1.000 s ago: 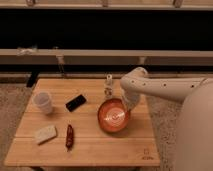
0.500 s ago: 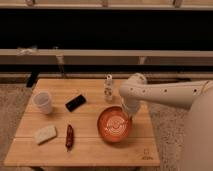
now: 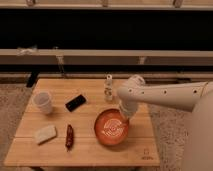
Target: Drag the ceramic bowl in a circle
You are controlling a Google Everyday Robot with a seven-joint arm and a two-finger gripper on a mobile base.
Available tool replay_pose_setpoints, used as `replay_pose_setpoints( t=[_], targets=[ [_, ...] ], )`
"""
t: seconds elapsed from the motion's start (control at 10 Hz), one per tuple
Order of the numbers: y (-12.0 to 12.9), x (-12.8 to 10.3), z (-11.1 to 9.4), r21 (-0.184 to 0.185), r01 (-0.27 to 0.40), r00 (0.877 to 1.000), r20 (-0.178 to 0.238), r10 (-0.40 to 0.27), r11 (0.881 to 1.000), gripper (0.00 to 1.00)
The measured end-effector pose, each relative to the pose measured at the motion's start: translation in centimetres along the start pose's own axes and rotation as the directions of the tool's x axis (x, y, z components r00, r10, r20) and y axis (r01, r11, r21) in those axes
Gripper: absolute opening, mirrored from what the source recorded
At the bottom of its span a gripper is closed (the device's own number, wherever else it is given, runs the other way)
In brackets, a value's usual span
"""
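Gripper (image 3: pixel 123 117) at far-right rim of glossy orange-red ceramic bowl (image 3: pixel 110 128) on wooden table (image 3: pixel 90 150); gripper opening, holding nothing.

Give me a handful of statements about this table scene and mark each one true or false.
1. The ceramic bowl sits near the table's front right. True.
2. The gripper is at the bowl's far right rim. True.
3. The white cup stands inside the bowl. False: it stands apart, at the table's left.
4. The black phone lies between the cup and the small bottle. True.
5. The red pepper lies right of the bowl. False: it lies left of it, beside the pale sponge.
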Motion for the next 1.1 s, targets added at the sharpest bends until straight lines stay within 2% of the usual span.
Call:
replay_pose_setpoints(
  t=[0.1, 0.2, 0.4, 0.7, 1.1],
  targets=[
    [0.9, -0.8, 0.1, -0.025, 0.019, 1.0, 0.004, -0.019, 0.999, 0.75],
    [1.5, -1.6, 0.1, -0.048, 0.034, 0.999, 0.007, -0.034, 0.998, 0.79],
    [2.7, -3.2, 0.2, -0.077, 0.066, 0.998, 0.011, -0.065, 0.995, 0.8],
    [1.9, -4.7, -0.4, -0.097, 0.063, 0.998, 0.032, -0.06, 0.993, 0.8],
    [1.5, -4.9, -0.7, -0.112, 0.055, 0.998, 0.041, -0.05, 0.992, 0.8]
  ],
)
